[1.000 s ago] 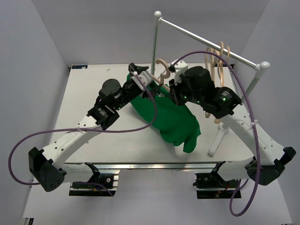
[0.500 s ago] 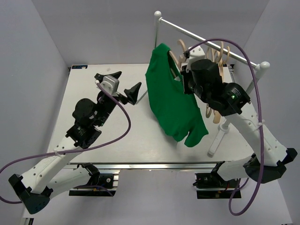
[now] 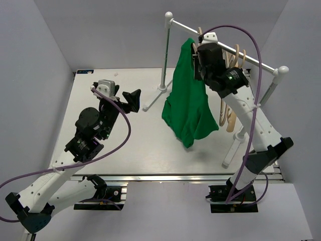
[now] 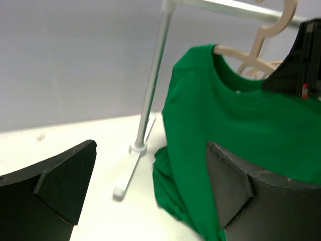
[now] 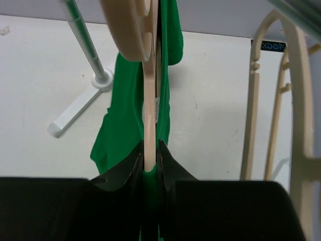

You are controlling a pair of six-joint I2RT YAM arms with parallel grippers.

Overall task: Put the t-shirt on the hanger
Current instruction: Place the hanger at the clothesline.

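Note:
The green t-shirt hangs on the tan wooden hanger, its collar draped over the hanger's arms. My right gripper is shut on the hanger's arm and the collar fabric, and holds them high next to the white rail. The hanger's hook points up toward the rail. The shirt's lower hem hangs down near the table. My left gripper stands wide open to the left of the shirt, apart from it, with nothing between its fingers.
More wooden hangers hang on the rail to the right. The rail's left post and foot stand on the white table between my left gripper and the shirt. The right post stands at the table's right edge.
My right arm has moved the hanger and shirt toward the rail. My left gripper has drawn back to the left.

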